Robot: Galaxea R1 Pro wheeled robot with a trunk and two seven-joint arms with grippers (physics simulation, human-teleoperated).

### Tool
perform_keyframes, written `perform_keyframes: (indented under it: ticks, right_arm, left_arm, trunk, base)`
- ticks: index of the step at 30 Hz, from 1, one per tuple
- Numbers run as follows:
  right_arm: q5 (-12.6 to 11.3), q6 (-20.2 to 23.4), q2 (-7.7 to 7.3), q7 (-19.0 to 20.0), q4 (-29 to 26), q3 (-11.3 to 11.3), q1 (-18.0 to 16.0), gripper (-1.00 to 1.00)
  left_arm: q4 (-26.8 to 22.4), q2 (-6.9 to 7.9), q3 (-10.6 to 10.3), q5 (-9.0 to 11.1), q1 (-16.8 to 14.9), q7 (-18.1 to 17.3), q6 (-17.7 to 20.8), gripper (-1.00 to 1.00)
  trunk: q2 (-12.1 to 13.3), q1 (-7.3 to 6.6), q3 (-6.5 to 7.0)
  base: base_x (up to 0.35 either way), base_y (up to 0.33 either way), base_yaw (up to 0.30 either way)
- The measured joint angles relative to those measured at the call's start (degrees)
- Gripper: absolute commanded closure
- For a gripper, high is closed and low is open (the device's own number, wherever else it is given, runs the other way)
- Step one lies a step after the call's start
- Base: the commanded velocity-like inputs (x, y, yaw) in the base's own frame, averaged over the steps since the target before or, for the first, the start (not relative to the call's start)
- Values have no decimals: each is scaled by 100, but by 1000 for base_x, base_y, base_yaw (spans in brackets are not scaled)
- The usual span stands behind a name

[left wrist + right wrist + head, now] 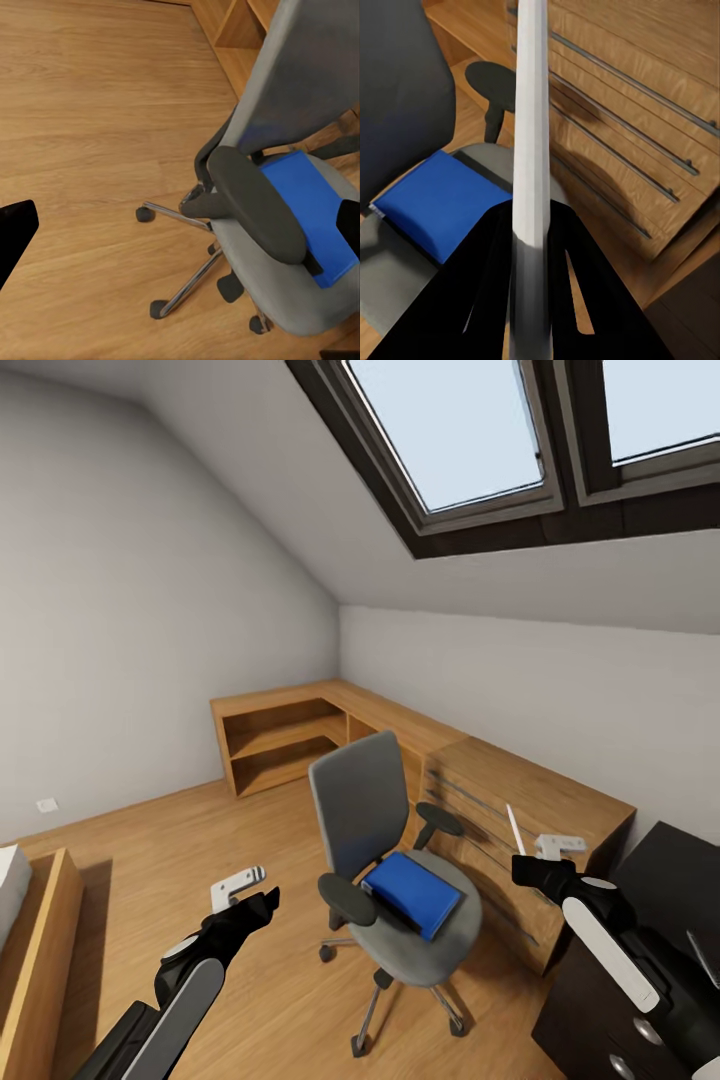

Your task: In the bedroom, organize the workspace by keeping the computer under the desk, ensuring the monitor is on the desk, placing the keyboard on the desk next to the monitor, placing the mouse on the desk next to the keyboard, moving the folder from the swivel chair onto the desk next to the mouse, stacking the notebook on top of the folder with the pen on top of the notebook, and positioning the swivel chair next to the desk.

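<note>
The grey swivel chair (362, 800) stands mid-floor with the bright-blue folder (412, 893) lying flat on its seat. My right gripper (532, 868) hangs to the right of the chair, shut on the pale pen (515, 828), which sticks up from its fingers. The right wrist view shows the pen (531, 112) clamped in the right gripper (531, 251), with the folder (439, 199) beyond it. My left gripper (258, 906) hovers open, left of the chair's near armrest. In the left wrist view the folder (315, 214) lies behind that armrest. The black desk (682, 865) shows at the lower right.
A low light-wood cabinet (525, 795) with drawer rails runs along the wall behind the chair, joined to open shelves (280, 740) at the back. A wooden frame (40, 945) sits at the lower left. Open wood floor (150, 840) lies left of the chair.
</note>
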Motion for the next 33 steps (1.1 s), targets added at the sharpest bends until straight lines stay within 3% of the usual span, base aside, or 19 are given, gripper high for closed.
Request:
perform_keyframes:
  ticks: [8, 14, 17, 19, 21, 25, 33]
  right_arm:
    - [-1, -1, 0, 0, 6, -8, 0, 100]
    - [-2, -26, -1, 0, 149, -59, 2, 100]
    - [-2, -25, 3, 0, 217, -129, 2, 100]
    - [0, -21, 5, 0, 287, -237, 2, 100]
    - [6, -12, 6, -1, 457, -533, 1, 100]
    - [-5, 8, 11, 4, 591, -797, 1, 100]
    - [-9, 33, 11, 6, 665, -946, 1, 100]
  left_arm:
    - [7, 0, -95, -7, 2, 0, 5, -100]
    - [34, -1, -240, -9, -1, 1, 6, -100]
    - [42, -2, -257, -9, -1, 3, 6, -100]
    - [47, -1, -261, -9, -1, 2, 6, -100]
    - [54, -1, -264, -4, -1, -4, 6, -100]
    - [60, -1, -294, -6, -1, -7, 6, -100]
    - [64, 0, -590, -14, -1, 27, -2, -100]
  trunk:
    - [321, -176, 144]
    - [563, -308, 252]
    - [565, -309, 253]
    - [565, -309, 253]
    - [565, -309, 253]
    - [565, -309, 253]
    - [564, -310, 253]
  base:
    - [0, 0, -18]
    - [0, 0, -242]
    - [0, 0, -265]
    - [11, 0, -266]
    - [28, 0, -267]
    - [14, 0, -267]
    - [75, -69, -267]
